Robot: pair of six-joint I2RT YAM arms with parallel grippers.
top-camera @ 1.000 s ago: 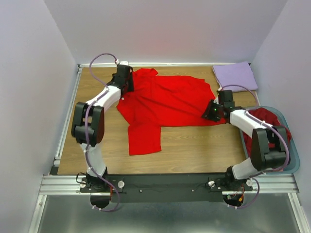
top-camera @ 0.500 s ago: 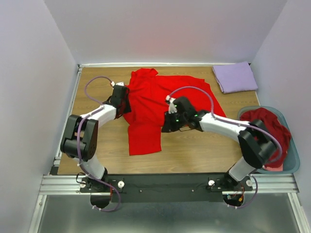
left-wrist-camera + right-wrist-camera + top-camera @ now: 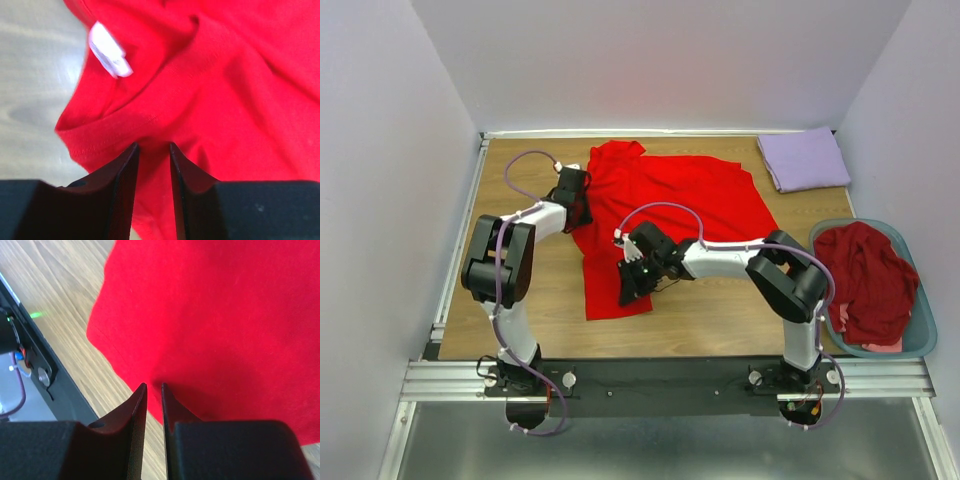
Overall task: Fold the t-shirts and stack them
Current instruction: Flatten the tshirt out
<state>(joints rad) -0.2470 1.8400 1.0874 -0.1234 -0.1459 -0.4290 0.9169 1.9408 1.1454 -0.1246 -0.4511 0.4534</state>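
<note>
A bright red t-shirt (image 3: 670,195) lies spread on the wooden table, with one flap (image 3: 610,290) reaching toward the front. My left gripper (image 3: 580,208) sits on the shirt's left edge near the collar. In the left wrist view its jaws (image 3: 153,147) stand narrow with red cloth between them, just below the white label (image 3: 110,50). My right gripper (image 3: 626,285) is on the front flap. Its jaws (image 3: 154,387) are almost together on the cloth's edge. A folded lavender t-shirt (image 3: 805,158) lies at the back right. Maroon t-shirts (image 3: 860,275) fill the basket.
The teal-blue basket (image 3: 918,345) stands at the table's right edge. The right arm stretches across the middle of the table, its cable arching over the red shirt. White walls close in on three sides. The black rail (image 3: 45,375) runs along the near edge.
The right arm has swept from the shirt's right side across to the front flap. The left gripper has slid down from the back corner to the collar edge. Both jaws have narrowed.
</note>
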